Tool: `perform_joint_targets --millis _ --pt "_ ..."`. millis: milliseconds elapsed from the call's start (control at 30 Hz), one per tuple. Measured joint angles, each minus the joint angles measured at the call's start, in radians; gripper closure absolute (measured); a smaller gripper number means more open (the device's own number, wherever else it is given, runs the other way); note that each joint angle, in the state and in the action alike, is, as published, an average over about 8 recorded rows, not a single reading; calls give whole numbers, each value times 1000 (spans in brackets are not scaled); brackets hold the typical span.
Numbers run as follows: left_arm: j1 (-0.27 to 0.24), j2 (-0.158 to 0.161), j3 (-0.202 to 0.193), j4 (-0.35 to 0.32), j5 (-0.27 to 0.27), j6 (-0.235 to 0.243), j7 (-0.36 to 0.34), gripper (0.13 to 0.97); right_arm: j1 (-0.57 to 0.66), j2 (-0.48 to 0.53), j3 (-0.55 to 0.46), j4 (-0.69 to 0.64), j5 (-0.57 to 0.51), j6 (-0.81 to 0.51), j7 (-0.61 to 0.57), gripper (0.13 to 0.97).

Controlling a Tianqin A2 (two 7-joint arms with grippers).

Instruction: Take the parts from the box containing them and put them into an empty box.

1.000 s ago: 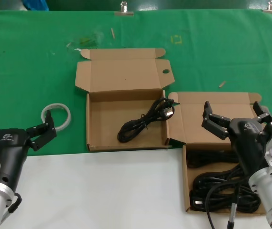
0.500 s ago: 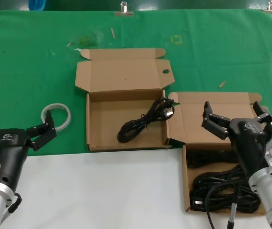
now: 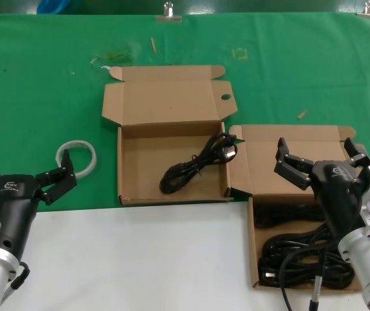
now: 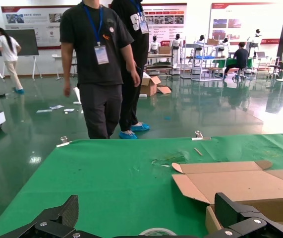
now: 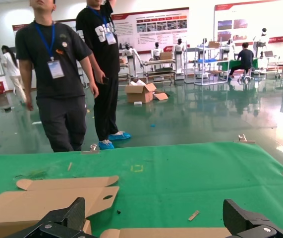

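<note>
Two cartons are seen from the head: one cord (image 3: 197, 162) lies in the narrow-winged box (image 3: 133, 194); more cords (image 3: 301, 253) fill the wide-winged box (image 3: 253, 259) beneath the right hand (image 3: 319, 159), fingers spread. Left hand (image 3: 23, 175) is held open over the worktop (image 3: 139, 259), near a white ring (image 3: 77, 157).

Left wrist: spread fingertips (image 4: 64, 213) frame green cloth, a lid (image 4: 230, 181) off to the right.

Right wrist: open fingers (image 5: 67, 215), lid (image 5: 42, 203) behind.

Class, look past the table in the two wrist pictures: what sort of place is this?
Probably an exhibition or demo hall: wall posters, two badge-wearing people by the green table, and more robots beside racks.
</note>
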Motion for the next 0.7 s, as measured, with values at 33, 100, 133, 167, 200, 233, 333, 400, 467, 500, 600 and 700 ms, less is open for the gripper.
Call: perform_joint_targets --millis 33,100,133,167,200,233,333,400,467,500,600,700 --pt "0 0 0 0 0 0 0 132 0 0 0 0 0 0 0 129" --pt "0 0 0 0 0 0 0 132 0 0 0 0 0 0 0 129" --pt "0 0 0 0 0 0 0 132 0 0 0 0 0 0 0 129" --pt "0 0 0 0 0 0 0 132 0 0 0 0 0 0 0 129" --pt "0 0 0 0 0 0 0 132 0 0 0 0 0 0 0 129" --pt "0 0 0 0 0 0 0 132 0 0 0 0 0 0 0 129" --pt "0 0 0 0 0 0 0 132 0 0 0 0 0 0 0 129" --pt "0 0 0 0 0 0 0 132 0 0 0 0 0 0 0 129" --pt "0 0 0 0 0 0 0 132 0 0 0 0 0 0 0 129" --pt "0 0 0 0 0 0 0 132 0 0 0 0 0 0 0 129" --pt "0 0 0 0 0 0 0 132 0 0 0 0 0 0 0 129" --pt "0 0 0 0 0 0 0 132 0 0 0 0 0 0 0 129"
